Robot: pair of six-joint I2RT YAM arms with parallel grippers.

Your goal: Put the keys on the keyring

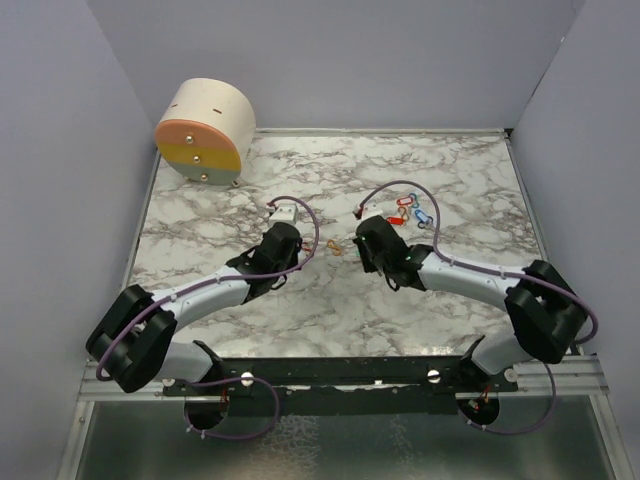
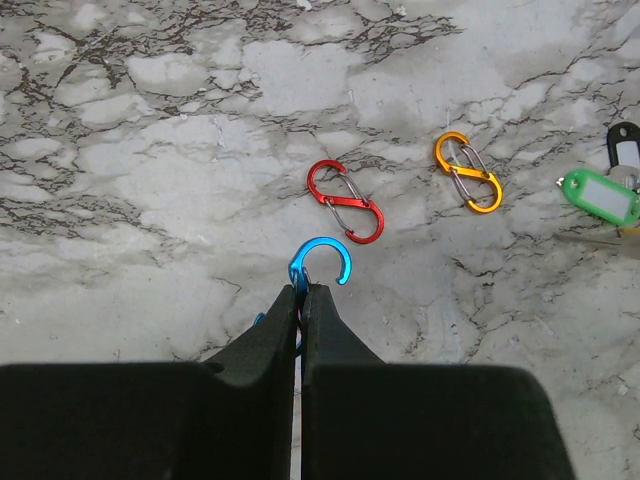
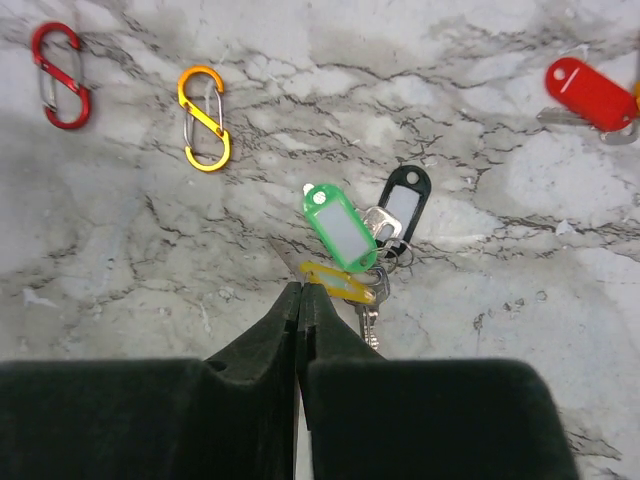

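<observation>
My left gripper (image 2: pixel 301 288) is shut on a blue carabiner keyring (image 2: pixel 322 262), whose open hook sticks out past the fingertips. On the marble beyond it lie a red carabiner (image 2: pixel 345 201) and an orange carabiner (image 2: pixel 468 172). My right gripper (image 3: pixel 301 288) is shut, its tips pinching the end of a yellow tag (image 3: pixel 338 282). The yellow tag belongs to a bunch of keys with a green tag (image 3: pixel 339 226) and a black tag (image 3: pixel 405 203). A red-tagged key (image 3: pixel 590 92) lies apart at the far right. In the top view both grippers are mid-table, with a gap between them.
A round beige container (image 1: pixel 205 130) with a coloured face lies on its side at the back left corner. More tagged keys (image 1: pixel 412 208) lie behind the right gripper. Grey walls enclose the marble table (image 1: pixel 460 180) on three sides.
</observation>
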